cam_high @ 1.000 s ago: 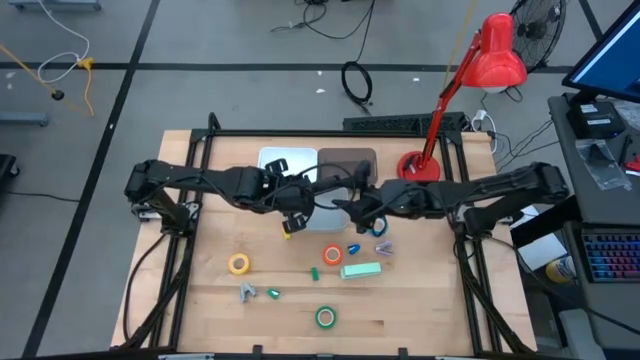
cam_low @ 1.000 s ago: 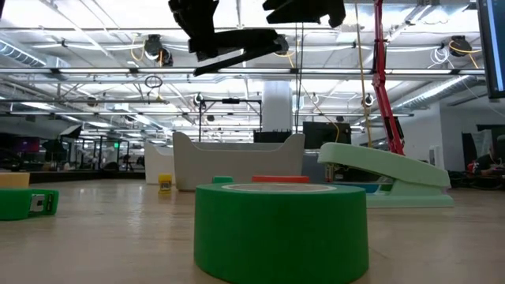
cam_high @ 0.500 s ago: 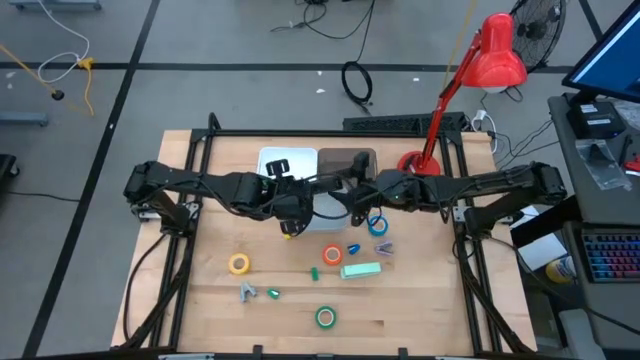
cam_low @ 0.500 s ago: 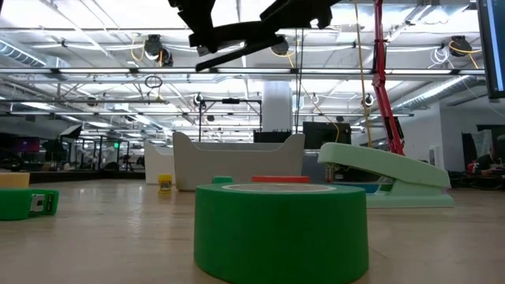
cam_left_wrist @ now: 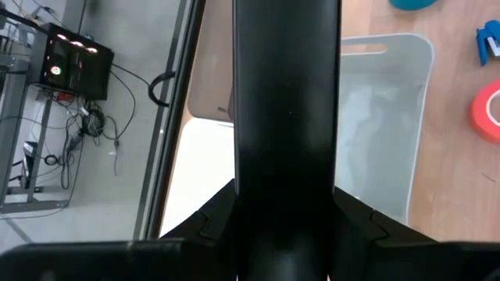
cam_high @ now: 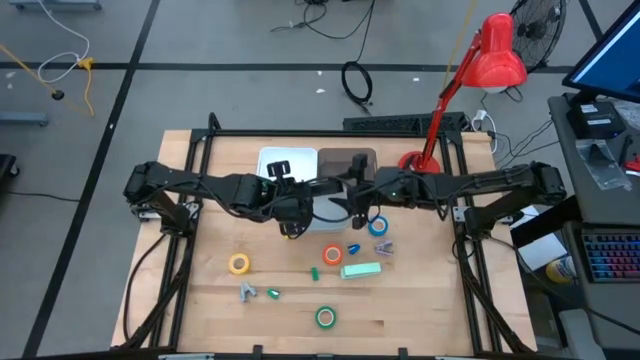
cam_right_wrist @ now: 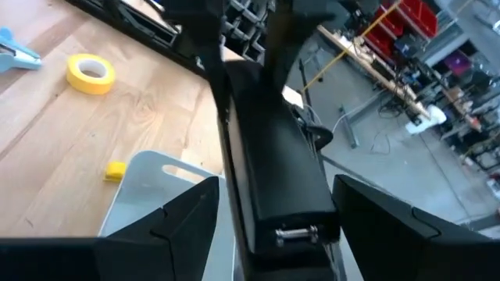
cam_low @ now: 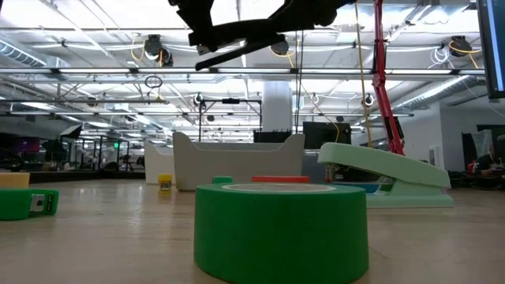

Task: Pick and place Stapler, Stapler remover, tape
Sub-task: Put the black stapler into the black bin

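Seen from above, a wooden table (cam_high: 210, 300) holds two dark arms reaching inward from either side, meeting near the middle over a pale tray (cam_high: 325, 207).

On the left, the left gripper (cam_high: 291, 210) hovers beside the tray's edge. Its fingers are partly open, holding a black object; the wrist view is filled by that object.

Moving right across the open wood: a yellow tape roll (cam_high: 238, 264), a small grey stapler remover (cam_high: 247, 291), a green tape roll (cam_high: 325, 317) nearest the front edge, an orange-red tape roll (cam_high: 332, 255), the mint-green stapler (cam_high: 361, 270), and a blue tape roll (cam_high: 378, 224) just beside the right arm. All lie loose on the table; none is held.

On the right, the right gripper (cam_high: 356, 203) hangs above the tray, close to the left gripper. Its wrist view shows its two fingers spread apart with the black object held by the left gripper between them.

The main risk is the two arms colliding, since they crowd the same space over the tray. A descending arm could also nudge the blue roll away.

The tray's inside is mostly covered by the arms, so its contents probably cannot be judged. A darker tray (cam_high: 352, 159) behind is partly hidden too.
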Robot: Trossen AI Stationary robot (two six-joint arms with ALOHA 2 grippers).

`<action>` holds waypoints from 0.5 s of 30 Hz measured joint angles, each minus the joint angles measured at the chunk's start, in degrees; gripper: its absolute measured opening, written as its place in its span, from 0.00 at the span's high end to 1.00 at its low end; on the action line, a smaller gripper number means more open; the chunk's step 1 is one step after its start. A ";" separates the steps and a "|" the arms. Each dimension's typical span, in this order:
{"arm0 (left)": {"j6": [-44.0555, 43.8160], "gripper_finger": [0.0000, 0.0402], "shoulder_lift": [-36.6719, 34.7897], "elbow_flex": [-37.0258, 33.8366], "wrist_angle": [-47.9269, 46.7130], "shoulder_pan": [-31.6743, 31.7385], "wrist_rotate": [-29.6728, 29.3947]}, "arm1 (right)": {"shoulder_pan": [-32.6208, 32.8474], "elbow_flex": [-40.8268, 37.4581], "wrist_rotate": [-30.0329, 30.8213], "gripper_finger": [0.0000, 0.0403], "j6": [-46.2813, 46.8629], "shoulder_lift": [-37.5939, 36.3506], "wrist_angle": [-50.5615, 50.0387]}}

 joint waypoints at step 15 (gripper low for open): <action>2.35 0.68 0.00 0.00 2.89 0.00 -0.72 | -1.03 0.00 -4.40 0.44 3.30 0.00 2.48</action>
